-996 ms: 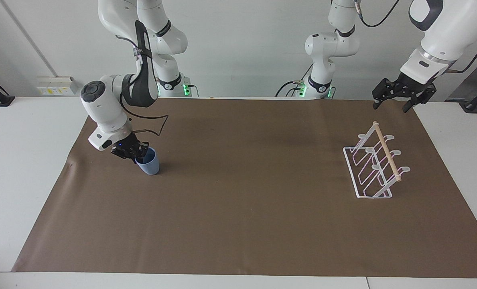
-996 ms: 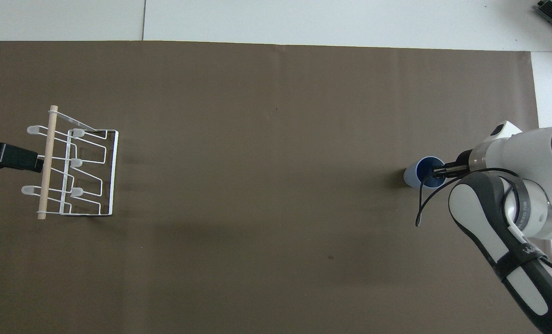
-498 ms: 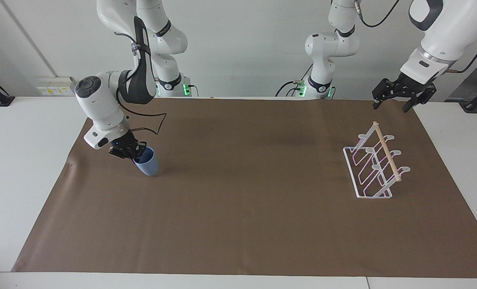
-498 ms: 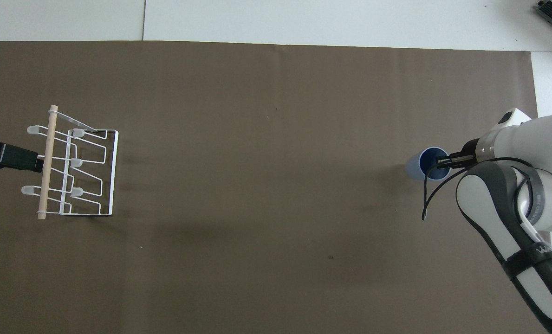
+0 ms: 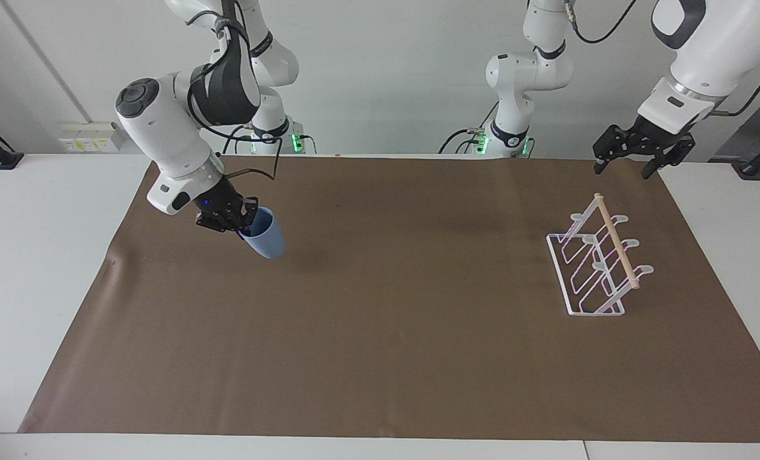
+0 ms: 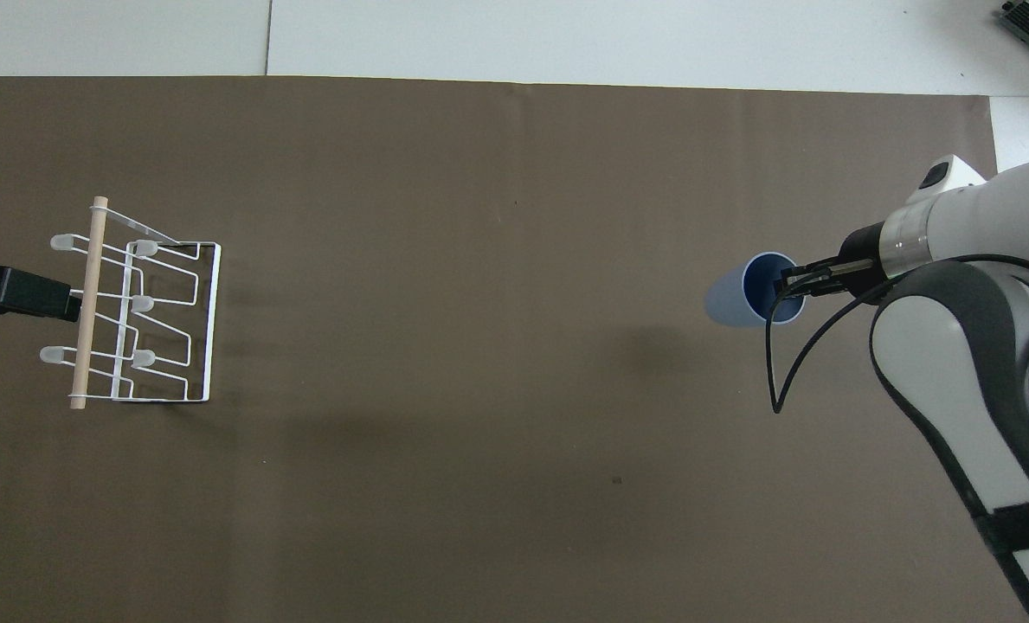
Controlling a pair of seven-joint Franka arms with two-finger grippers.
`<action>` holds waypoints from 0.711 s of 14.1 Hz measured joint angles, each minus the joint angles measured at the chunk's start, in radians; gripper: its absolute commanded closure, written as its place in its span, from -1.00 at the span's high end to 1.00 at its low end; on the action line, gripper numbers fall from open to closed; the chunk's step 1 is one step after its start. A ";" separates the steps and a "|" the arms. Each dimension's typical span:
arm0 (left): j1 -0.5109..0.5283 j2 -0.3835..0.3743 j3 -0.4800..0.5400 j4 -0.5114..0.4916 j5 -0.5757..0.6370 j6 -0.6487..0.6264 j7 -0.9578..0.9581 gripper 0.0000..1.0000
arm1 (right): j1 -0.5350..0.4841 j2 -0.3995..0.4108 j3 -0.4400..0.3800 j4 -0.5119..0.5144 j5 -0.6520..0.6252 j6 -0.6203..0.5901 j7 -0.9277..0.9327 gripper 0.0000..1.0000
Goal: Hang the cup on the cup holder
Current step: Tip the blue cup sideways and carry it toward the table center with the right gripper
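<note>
The flat white surface (image 5: 47, 268) carries a wide brown paper mat (image 5: 392, 345). On the mat stands a white wire cup holder with a wooden dowel (image 5: 600, 259), toward the left arm's end

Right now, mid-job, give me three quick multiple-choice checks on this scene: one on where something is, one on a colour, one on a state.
1. Where is the cup holder?
A. Toward the left arm's end of the mat
B. Toward the right arm's end of the mat
C. Off the mat, on the white table

2. What colour is the cup?
A. Red
B. Light blue
C. Green

3. What state is the cup in?
A. Hung on a prong
B. Lying flat on the mat
C. Held tilted in the air by the right gripper

Answers:
1. A: the rack stands on the brown mat below the left gripper, which waits open above the mat's edge.
2. B: its wall is pale blue in both views.
3. C: one finger is inside the rim, and the facing view shows its base clear of the mat.
</note>
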 measured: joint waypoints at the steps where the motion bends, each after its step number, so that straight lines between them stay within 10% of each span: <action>1: 0.000 0.000 0.000 0.000 0.000 0.000 0.000 1.00 | 0.000 -0.002 0.000 0.012 0.060 -0.017 0.000 -1.00; 10: 0.016 0.002 -0.013 0.001 -0.126 0.030 -0.293 1.00 | 0.003 -0.003 0.098 0.023 0.594 -0.061 0.000 -1.00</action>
